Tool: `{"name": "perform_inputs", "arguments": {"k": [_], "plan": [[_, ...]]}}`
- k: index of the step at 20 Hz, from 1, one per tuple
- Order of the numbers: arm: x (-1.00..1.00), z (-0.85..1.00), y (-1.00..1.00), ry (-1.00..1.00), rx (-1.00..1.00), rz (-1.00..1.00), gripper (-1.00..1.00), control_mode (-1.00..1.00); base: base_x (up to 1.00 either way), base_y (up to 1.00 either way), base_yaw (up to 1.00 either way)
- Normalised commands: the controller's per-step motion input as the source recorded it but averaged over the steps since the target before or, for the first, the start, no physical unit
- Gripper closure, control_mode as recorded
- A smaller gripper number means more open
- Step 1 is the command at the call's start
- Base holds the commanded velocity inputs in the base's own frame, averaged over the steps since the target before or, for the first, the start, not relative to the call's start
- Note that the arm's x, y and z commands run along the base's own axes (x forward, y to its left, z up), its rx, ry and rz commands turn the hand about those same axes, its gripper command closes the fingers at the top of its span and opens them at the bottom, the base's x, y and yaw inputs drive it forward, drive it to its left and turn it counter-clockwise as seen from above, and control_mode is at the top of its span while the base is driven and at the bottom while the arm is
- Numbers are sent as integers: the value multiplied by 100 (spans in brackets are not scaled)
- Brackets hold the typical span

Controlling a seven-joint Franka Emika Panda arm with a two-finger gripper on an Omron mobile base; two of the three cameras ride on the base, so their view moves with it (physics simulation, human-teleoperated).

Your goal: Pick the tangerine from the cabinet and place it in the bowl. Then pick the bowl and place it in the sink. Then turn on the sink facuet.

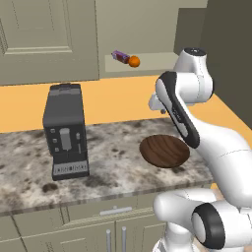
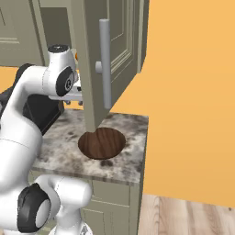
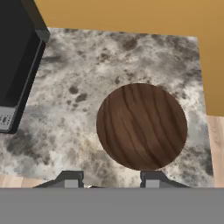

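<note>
Inspection finds the small round bright orange tangerine (image 1: 134, 61) resting on the flat shelf floor of the beige-grey open-doored wall cabinet (image 1: 147, 47), touching or just beside a purple-and-brown wrapped bar (image 1: 119, 55) that lies on its left. The wide shallow dark brown wooden bowl (image 1: 164, 150) sits empty on the mottled grey stone counter (image 1: 113, 162), below the cabinet and somewhat to its right, near the counter's front edge. A black upright coffee machine (image 1: 66, 130) stands on the same counter, well apart to the left of the bowl.

The two-finger gripper (image 3: 112, 178) hangs above the counter, looking straight down on the bowl. Its two dark tips stand apart with nothing between them; it holds nothing.

Judgement: the first step, fetching the fruit, is not yet begun in earnest; the hand is lower than the cabinet shelf and pointed downward.

To do this step well, the hand would need to rise to shelf level and turn to reach into the compartment horizontally. The approach is best made from the fruit's right, away from the bar, so a finger does not push the bar or wedge between the two. The jaws should close across the widest part of the fruit, since a round fruit may roll if nudged off-centre.
</note>
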Motion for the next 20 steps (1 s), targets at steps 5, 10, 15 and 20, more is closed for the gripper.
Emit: {"name": "perform_inputs", "arguments": {"k": [5, 10, 15, 20], "plan": [[-22, 0, -6, -6, 0, 1, -100, -100, 0, 0, 0], [-11, 31, 15, -35, 0, 0, -100, -100, 0, 0, 0], [5, 68, 13, -38, 2, 0, -100, -100, 0, 0, 0], [20, 65, 19, -13, 0, 0, -100, -100, 0, 0, 0]]}}
